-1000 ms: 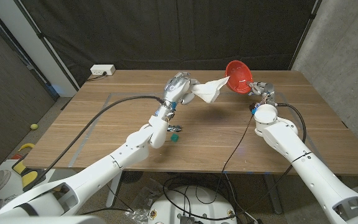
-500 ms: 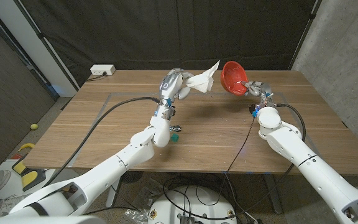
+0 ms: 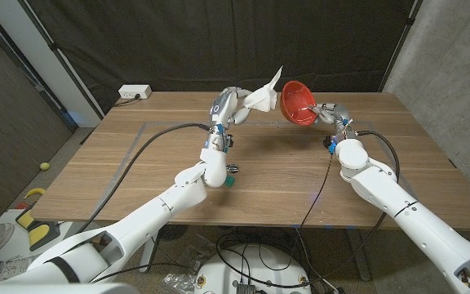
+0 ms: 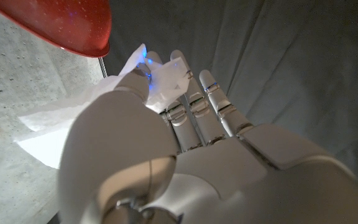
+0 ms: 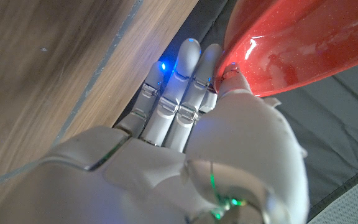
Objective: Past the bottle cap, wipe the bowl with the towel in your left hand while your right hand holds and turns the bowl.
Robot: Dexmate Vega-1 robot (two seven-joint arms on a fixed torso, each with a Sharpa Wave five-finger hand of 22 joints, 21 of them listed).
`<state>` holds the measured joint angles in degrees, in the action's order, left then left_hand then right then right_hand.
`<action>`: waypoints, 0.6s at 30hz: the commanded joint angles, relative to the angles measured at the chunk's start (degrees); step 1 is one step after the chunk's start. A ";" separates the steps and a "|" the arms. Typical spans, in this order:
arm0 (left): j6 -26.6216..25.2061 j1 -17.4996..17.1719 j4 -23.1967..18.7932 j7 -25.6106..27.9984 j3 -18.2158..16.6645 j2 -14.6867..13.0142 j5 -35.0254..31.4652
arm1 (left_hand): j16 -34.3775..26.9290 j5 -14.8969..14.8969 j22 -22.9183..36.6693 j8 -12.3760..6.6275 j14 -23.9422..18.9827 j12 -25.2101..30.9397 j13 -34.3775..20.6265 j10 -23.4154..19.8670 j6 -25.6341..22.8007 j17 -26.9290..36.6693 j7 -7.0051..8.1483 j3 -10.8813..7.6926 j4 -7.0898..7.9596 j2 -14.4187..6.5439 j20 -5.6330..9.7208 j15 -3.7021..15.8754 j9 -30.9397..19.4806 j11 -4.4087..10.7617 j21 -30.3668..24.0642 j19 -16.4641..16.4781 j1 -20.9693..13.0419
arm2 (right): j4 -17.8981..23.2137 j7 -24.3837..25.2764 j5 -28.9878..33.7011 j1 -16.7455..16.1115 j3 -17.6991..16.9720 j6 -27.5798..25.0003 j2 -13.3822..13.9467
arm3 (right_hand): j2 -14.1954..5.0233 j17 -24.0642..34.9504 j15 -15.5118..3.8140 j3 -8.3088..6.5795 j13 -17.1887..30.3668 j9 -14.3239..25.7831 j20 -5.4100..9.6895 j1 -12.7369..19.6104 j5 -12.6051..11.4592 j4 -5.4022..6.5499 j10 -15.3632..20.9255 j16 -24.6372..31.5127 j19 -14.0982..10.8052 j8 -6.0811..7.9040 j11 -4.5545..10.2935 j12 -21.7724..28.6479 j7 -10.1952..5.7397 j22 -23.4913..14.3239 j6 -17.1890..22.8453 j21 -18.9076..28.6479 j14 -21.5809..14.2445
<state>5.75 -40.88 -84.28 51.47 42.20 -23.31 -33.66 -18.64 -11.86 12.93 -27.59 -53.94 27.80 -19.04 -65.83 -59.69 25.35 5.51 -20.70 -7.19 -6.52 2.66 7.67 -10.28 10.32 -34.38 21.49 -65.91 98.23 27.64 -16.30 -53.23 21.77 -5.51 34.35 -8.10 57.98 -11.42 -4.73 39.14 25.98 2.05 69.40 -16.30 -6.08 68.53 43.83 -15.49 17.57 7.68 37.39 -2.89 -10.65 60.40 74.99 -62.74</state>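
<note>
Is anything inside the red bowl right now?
Nothing shows inside the bowl, which the right hand holds tilted; the left hand's towel is beside its rim, touching or not unclear.

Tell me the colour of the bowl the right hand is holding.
Red, glossy with fine speckles; the bowl shows best in the right wrist view, pinched by the right hand.

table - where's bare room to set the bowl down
Bare wood lies along the table on its left side, between the power strip and the left arm, and at the right edge beyond the right hand. Mostly bare too: mid-table, between the green bottle cap and cables.
</note>
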 commanded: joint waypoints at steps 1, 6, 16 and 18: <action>3.31 2.93 3.88 -4.48 -0.38 2.18 6.35 | 0.05 -0.13 0.33 0.05 -0.10 0.10 -0.27 -0.93 -1.94 0.30 -1.12 0.19 -0.01 -0.66 1.07 5.98 -0.31 0.95 -0.62 -0.22 -0.89 | -0.12 -2.50 2.37 1.09 1.59 2.35 1.11 | -0.46 0.12 -1.85 0.20 0.28 0.07 7.13 -0.02 0.15 0.01 -0.17 -0.21 0.26 -0.11 -0.25 -0.18 -0.96 -0.19 1.15 -0.17 0.09; 3.45 4.48 4.11 -9.43 0.01 1.75 8.15 | 0.53 -0.24 0.35 0.55 0.39 -0.09 -0.55 -0.28 -1.74 0.47 -0.61 0.19 0.12 -0.73 0.82 5.89 -0.34 0.97 -0.86 -0.69 -0.92 | 0.30 -2.92 3.67 1.59 2.08 2.06 1.50 | -0.43 0.33 -1.85 0.20 0.43 0.24 7.18 -0.03 0.19 0.04 -0.22 -0.27 0.25 -0.25 -0.25 -0.27 -1.02 -0.18 1.09 -0.41 0.13; 5.45 7.09 5.85 -18.01 -0.10 2.07 13.76 | 1.21 -0.56 0.36 1.18 0.87 -0.37 -1.10 0.82 -1.55 0.77 0.03 0.12 0.34 -0.94 0.65 6.03 -0.44 0.98 -1.31 -1.28 -1.03 | -0.42 -2.87 5.28 3.17 3.06 0.60 0.68 | -0.43 0.46 -1.86 0.17 0.38 0.43 7.15 0.06 0.23 0.03 -0.03 -0.54 0.35 -0.51 -0.34 -0.48 -0.97 -0.20 1.04 -0.77 0.30; 6.85 7.85 6.88 -19.28 0.18 2.10 14.35 | 1.22 -0.62 0.36 1.34 0.86 -0.38 -1.22 0.92 -1.40 0.94 0.21 0.16 0.20 -0.83 0.59 6.13 -0.46 0.99 -1.41 -1.41 -1.24 | -0.82 -3.13 5.30 3.48 3.16 0.83 0.51 | -0.42 0.61 -1.86 0.18 0.50 0.32 7.19 0.07 0.24 0.03 -0.09 -0.43 0.38 -0.60 -0.28 -0.47 -0.99 -0.20 1.13 -0.82 0.13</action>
<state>9.35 -35.97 -79.99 39.98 42.04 -21.62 -24.27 -17.50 -12.13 13.20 -26.35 -53.16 27.45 -19.89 -65.17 -59.71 25.92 5.52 -20.69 -7.18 -6.98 2.52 7.56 -10.55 10.97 -35.26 20.28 -66.37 98.28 25.08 -12.34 -51.20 24.04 -4.08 35.48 -7.92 58.26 -11.41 -4.72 39.60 26.12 2.35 69.26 -16.08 -6.08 68.53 43.43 -15.19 17.18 7.68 36.99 -2.99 -10.66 60.50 74.54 -62.75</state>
